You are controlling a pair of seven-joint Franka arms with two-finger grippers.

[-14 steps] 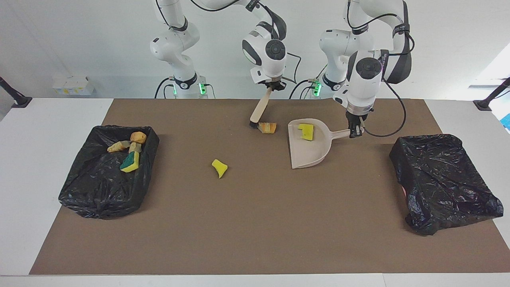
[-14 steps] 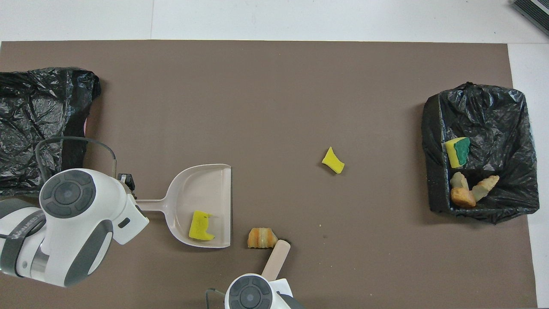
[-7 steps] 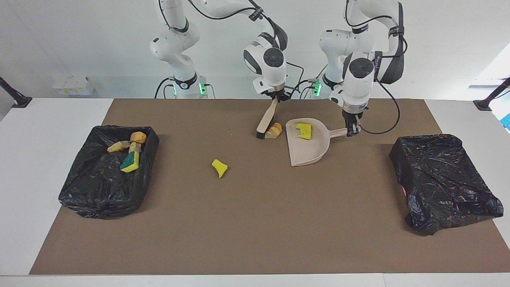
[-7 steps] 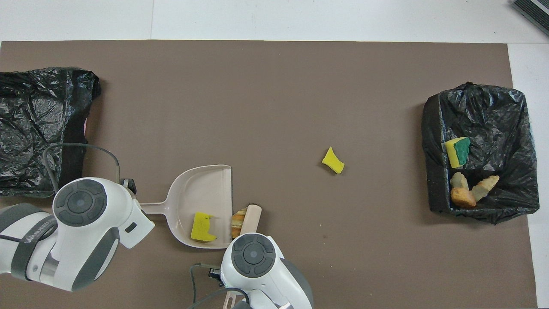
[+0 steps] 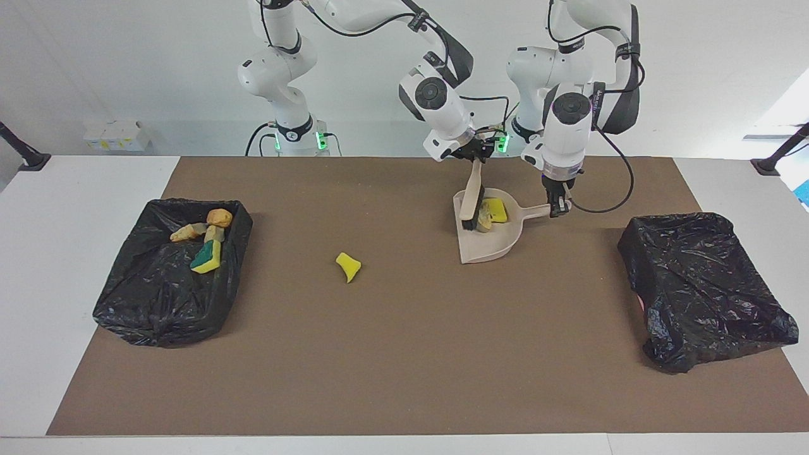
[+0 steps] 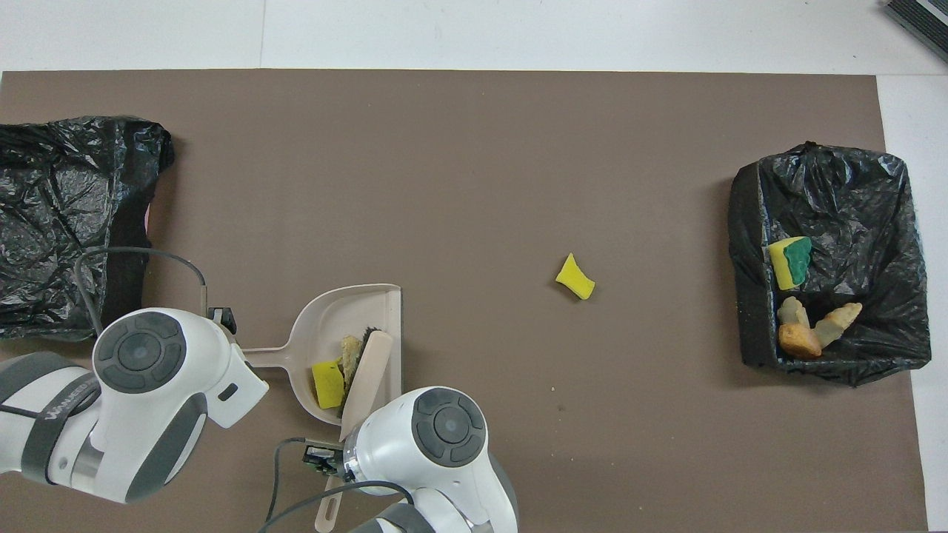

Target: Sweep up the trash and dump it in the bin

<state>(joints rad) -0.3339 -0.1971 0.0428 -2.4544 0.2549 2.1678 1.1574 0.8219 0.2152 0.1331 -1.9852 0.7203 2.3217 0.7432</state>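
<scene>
Upper centre of the facing view: the left gripper clamps the handle of a beige dustpan resting on the brown mat. The right gripper grips a brush whose bristles sit inside the pan against a yellow sponge chunk and a bread piece. Another yellow chunk lies mid-frame on the mat. At middle left, a black-lined bin holds four pieces; a second bin sits at right

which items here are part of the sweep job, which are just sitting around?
In the job:
- brush, in right hand
- dustpan, handle in left hand, holding a yellow sponge bit and a bread piece
- loose yellow sponge chunk on the mat
- open bin with four pieces dumped

Sitting around:
- crumpled black bag at the left arm's end
- white box
</scene>
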